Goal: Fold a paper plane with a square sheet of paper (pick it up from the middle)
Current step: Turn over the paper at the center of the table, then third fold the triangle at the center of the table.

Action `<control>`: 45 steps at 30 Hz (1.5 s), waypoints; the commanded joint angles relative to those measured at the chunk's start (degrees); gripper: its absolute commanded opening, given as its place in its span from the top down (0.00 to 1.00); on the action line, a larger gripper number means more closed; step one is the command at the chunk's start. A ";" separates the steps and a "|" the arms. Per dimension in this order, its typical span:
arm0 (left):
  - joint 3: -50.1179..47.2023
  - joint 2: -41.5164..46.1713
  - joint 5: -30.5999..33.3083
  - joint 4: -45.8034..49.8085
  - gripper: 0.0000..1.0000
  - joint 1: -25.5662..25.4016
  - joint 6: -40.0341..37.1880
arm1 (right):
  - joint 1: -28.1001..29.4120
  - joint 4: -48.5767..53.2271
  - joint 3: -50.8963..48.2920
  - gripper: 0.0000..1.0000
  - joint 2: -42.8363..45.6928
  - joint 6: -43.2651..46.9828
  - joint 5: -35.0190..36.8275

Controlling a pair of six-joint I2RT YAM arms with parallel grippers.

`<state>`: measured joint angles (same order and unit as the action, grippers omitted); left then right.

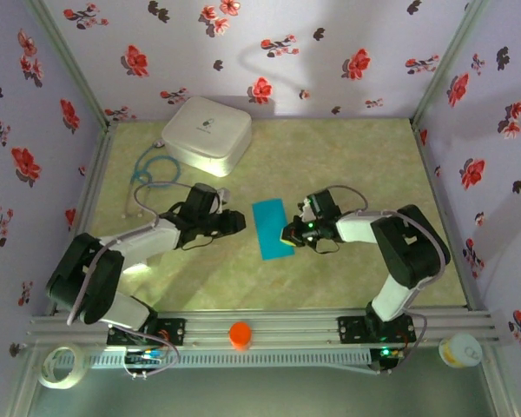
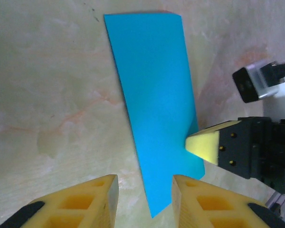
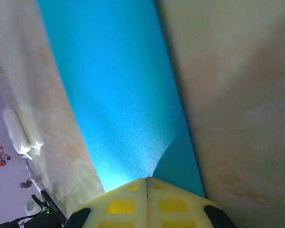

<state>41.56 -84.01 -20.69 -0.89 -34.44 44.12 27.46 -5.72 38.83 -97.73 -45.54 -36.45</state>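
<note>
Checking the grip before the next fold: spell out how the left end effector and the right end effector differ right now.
The left end effector has its fingers apart; the right end effector is shut. The left one grips nothing, a corner of the blue paper lying beyond its fingers; the right one appears to pinch the paper's right edge, which lifts slightly there. Both have yellow fingertips, but only the right one sits low at the paper.

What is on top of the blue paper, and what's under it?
The right gripper, jaws shut, meets the blue paper at one long edge, pinching up a pucker. Beneath lies the table; any layer folded under is covered.
</note>
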 commanded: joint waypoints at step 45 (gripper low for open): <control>4.35 -14.32 -5.79 -7.81 0.74 -4.76 8.49 | 0.58 -3.09 -7.98 1.00 2.01 -12.47 8.32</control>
<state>44.31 -96.99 -24.73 -8.51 -38.54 52.21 28.03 -16.88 32.58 -95.46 -57.10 -32.51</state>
